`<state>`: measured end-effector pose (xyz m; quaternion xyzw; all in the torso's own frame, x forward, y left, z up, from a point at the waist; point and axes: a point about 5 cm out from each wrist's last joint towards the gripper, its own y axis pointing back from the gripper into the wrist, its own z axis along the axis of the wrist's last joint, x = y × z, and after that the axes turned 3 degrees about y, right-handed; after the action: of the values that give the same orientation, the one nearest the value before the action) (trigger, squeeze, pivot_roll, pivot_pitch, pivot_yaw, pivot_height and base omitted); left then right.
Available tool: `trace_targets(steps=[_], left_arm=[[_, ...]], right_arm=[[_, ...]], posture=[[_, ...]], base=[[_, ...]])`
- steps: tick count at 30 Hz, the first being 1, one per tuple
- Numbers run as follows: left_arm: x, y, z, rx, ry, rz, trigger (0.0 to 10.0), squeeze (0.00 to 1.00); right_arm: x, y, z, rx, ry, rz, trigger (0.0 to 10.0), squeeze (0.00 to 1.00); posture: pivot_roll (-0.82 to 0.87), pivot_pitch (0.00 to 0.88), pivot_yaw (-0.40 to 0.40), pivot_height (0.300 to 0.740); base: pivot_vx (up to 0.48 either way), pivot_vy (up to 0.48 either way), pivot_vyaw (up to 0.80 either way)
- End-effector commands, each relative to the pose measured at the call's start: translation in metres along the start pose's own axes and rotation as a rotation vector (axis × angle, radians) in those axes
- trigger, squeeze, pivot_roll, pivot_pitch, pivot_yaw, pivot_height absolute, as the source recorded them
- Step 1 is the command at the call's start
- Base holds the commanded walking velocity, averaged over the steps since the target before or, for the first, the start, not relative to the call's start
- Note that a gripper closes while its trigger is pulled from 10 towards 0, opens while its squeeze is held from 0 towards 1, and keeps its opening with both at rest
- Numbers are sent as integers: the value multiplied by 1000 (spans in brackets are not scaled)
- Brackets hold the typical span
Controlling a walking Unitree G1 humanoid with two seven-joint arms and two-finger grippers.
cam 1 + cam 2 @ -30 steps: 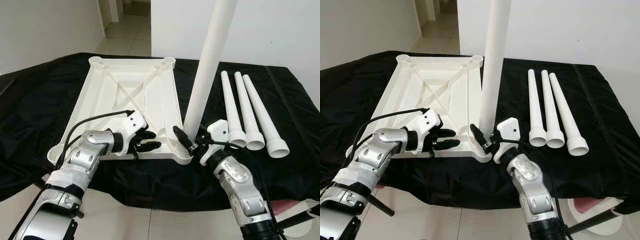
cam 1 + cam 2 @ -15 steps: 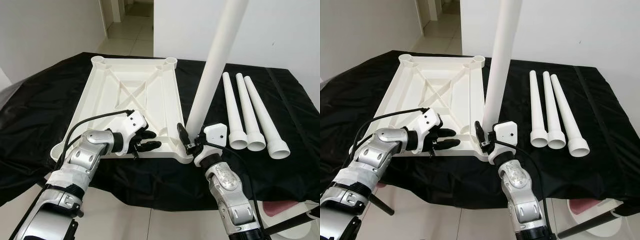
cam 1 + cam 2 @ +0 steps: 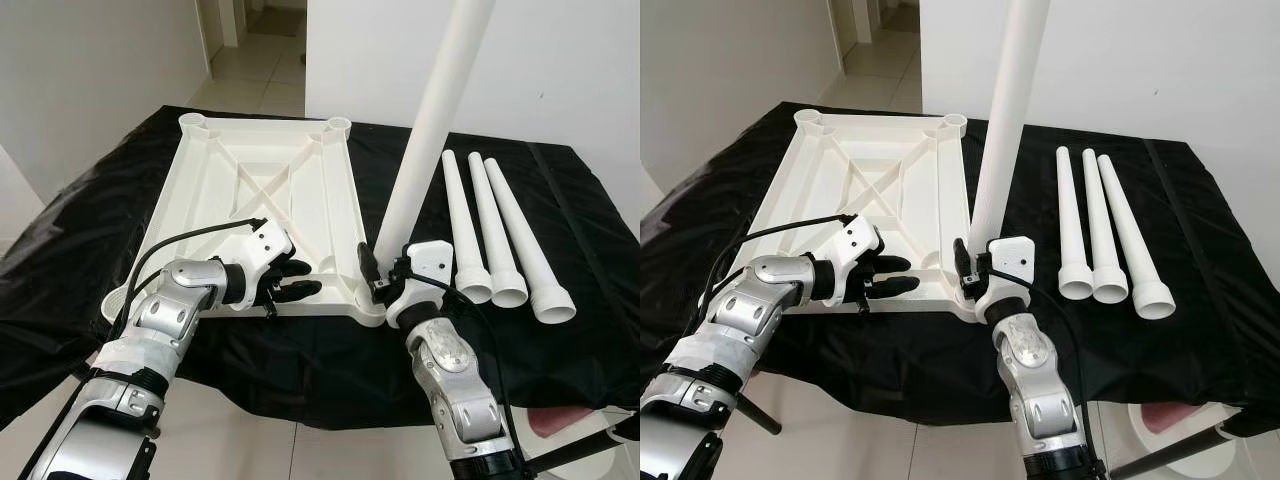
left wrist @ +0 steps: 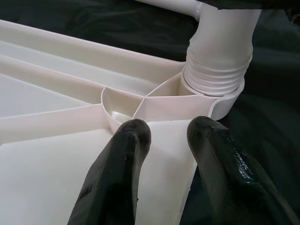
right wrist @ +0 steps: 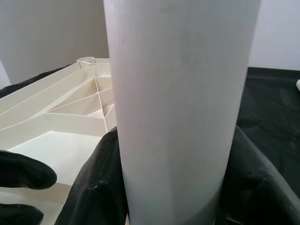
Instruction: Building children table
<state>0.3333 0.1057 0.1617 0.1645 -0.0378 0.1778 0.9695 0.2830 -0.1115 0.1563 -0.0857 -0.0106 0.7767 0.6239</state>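
A white tabletop (image 3: 250,190) lies upside down on black cloth. One white leg (image 3: 430,120) stands in its near right corner socket (image 4: 215,89), leaning slightly right. My right gripper (image 3: 385,280) is shut on the base of that leg, with black fingers (image 5: 93,187) on both sides of it. My left gripper (image 3: 298,280) is open over the tabletop's near rim, a hand's width left of the socket; its fingers (image 4: 117,178) straddle the rim. Three loose legs (image 3: 490,225) lie side by side to the right.
The black cloth (image 3: 90,220) covers a table whose front edge lies just below the tabletop. A white wall (image 3: 560,70) stands behind, and a tiled hallway (image 3: 260,70) opens at the back left. A black rod (image 3: 1170,450) and a white container show at the lower right.
My right forearm has shifted slightly, with the gripper still on the leg's base. The left gripper has stayed open over the rim. The camera has shifted slightly.
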Motion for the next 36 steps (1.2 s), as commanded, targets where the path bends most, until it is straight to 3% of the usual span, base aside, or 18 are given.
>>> trace_targets(steps=[1,9,15,26,36], left_arm=[[5,1,-5,14,13,112,10000,0],[5,1,-5,10,16,118,10000,0],[6,1,-4,6,18,122,10000,0],[8,1,-2,-2,18,136,10000,0],[7,1,-2,-9,19,139,10000,0]], right_arm=[[-12,22,-71,413,-10,-87,10000,0],[-13,24,-75,452,33,-130,10000,0],[-11,23,-69,371,52,-172,10000,0],[-19,26,-68,391,23,-454,10000,0],[-18,24,-65,381,52,-473,10000,0]], posture=[[-86,87,50,740],[-86,87,50,740],[-88,93,52,740],[-85,94,52,740],[-81,93,52,740]], base=[[0,0,0],[0,0,0],[0,0,0],[0,0,0],[0,0,0]])
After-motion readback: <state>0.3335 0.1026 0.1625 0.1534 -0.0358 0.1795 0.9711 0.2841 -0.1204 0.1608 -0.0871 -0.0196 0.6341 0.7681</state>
